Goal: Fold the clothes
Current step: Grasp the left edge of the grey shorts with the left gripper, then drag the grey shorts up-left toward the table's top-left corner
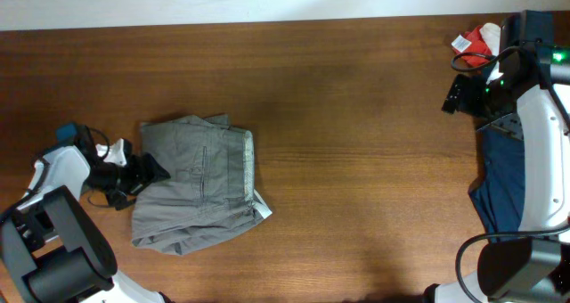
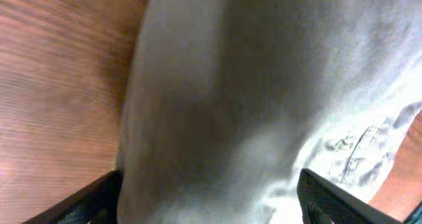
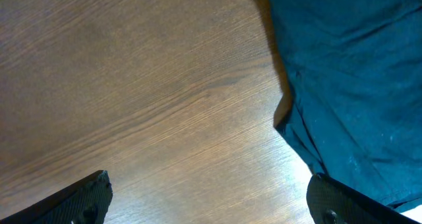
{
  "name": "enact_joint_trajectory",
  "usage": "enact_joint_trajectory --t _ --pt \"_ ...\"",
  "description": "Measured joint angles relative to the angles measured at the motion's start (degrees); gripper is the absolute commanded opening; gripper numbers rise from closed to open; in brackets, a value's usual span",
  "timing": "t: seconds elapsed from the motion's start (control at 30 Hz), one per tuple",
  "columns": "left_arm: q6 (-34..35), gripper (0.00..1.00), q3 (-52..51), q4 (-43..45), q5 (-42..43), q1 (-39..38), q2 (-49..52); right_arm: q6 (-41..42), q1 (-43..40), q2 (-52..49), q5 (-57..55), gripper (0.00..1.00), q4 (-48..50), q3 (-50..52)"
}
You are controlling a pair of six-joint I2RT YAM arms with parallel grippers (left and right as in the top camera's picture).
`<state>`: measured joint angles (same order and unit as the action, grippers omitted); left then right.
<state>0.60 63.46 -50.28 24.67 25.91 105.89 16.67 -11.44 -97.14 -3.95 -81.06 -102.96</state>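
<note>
**Overhead view.** My left pincer [image 1: 149, 170] sits at the left edge of the grey garment [image 1: 196, 183]. The garment lies flattened on the left part of the wooden surface [image 1: 356, 151]. Its paler waistband [image 1: 239, 165] is turned towards the middle of the surface, and a small white tag [image 1: 264, 211] shows at its right corner nearest me. I judge the garment to be partly folded, with its near edge rumpled, so a further fold or a smoothing is probably due.

**Left wrist view.** The two fingers [image 2: 99, 197] stand wide apart and grey cloth fills the whole gap between them. This pincer is therefore released and grips nothing. I judge it is placed over the edge so that closing would catch a pinch of fabric to lift across. I cannot tell whether the tips touch the cloth.

**Right wrist view.** My right pincer [image 3: 208, 184] is also released, its fingers spread with nothing between them. It hangs over bare wood just beside the dark navy cloth [image 1: 499, 187] and well apart from the garment. I judge it is parked there to keep out of the left arm's way. The red and cream bundle [image 1: 479, 41] lies at the far right corner of the surface, and neither arm touches it
</note>
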Motion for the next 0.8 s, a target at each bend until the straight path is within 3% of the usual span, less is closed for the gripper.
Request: enact_joint_trajectory --t 0.07,0.17,0.2,0.23,0.43,0.6,0.73,0.77,0.8 --pt "-0.59 0.68 -1.36 1.33 0.96 0.00 0.00 0.00 0.00 0.00 0.00 0.98 0.02 0.00" --pt "-1.31 0.32 -3.17 3.30 1.75 0.63 -0.33 0.02 0.00 0.00 0.00 0.98 0.00 0.00" --pt "-1.14 0.04 -3.61 3.72 1.97 0.66 -0.33 0.04 0.00 0.00 0.00 0.98 -0.02 0.00" --pt "-1.44 0.01 -4.55 4.11 2.16 0.61 -0.33 0.00 0.00 0.00 -0.02 0.98 0.00 0.00" --pt "2.32 0.01 -5.84 7.82 3.17 0.52 -0.31 0.02 0.00 0.00 0.00 0.98 0.00 0.00" --pt "16.68 0.01 -6.10 18.69 2.14 1.46 -0.31 0.00 0.00 0.00 0.00 0.98 -0.02 0.00" --pt "28.20 0.04 -6.25 28.85 -1.46 7.17 -0.28 0.02 0.00 0.00 0.00 0.98 0.02 0.00" --pt "31.28 0.24 -6.25 31.21 -2.45 9.81 -0.28 0.00 0.00 0.00 0.00 0.98 0.00 0.00" --pt "34.47 0.52 -6.25 33.09 -3.32 12.48 -0.28 0.00 0.00 0.00 0.00 0.98 0.00 0.00"
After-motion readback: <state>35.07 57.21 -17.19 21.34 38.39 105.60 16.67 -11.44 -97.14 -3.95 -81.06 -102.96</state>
